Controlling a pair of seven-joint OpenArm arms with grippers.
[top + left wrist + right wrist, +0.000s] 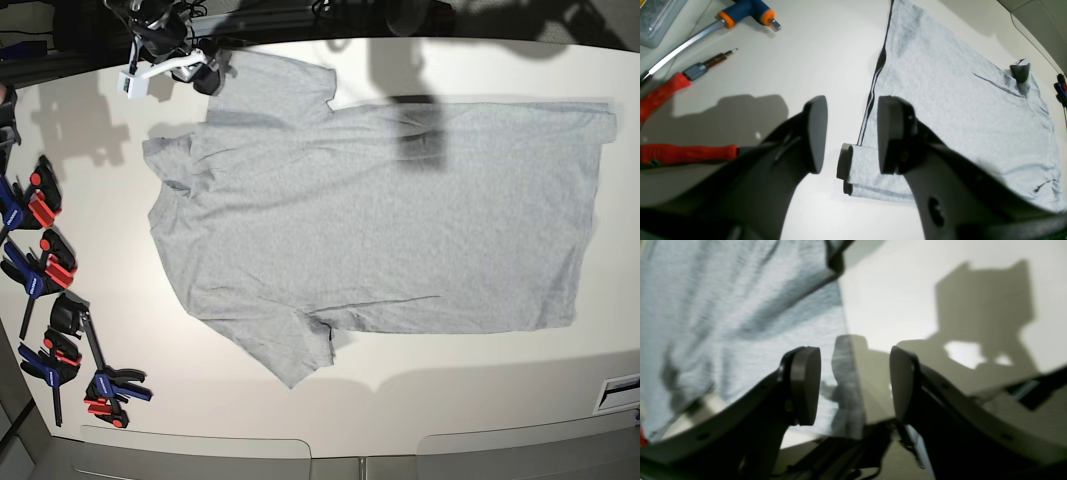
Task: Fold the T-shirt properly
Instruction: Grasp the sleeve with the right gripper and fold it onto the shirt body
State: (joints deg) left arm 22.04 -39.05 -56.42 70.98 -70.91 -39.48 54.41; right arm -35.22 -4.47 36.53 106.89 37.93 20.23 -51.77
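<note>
In the left wrist view, the left pincer (850, 133) hangs with its jaws part open and empty over the hem corner of the large light heather-grey cotton T-shirt (950, 100), beside red-handled screwdrivers (663, 91) on the white counter (806, 60). In the right wrist view, the right pincer (853, 386) is part open too, straddling the shirt's edge. In the base view, the T-shirt (380, 230) lies spread flat, collar to the left. It looks light, limp and prone to wrinkling; pinching corners at hem and shoulder seems wisest.

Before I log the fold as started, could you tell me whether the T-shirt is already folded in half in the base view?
No, the T-shirt lies spread flat, both sleeves out.
</note>
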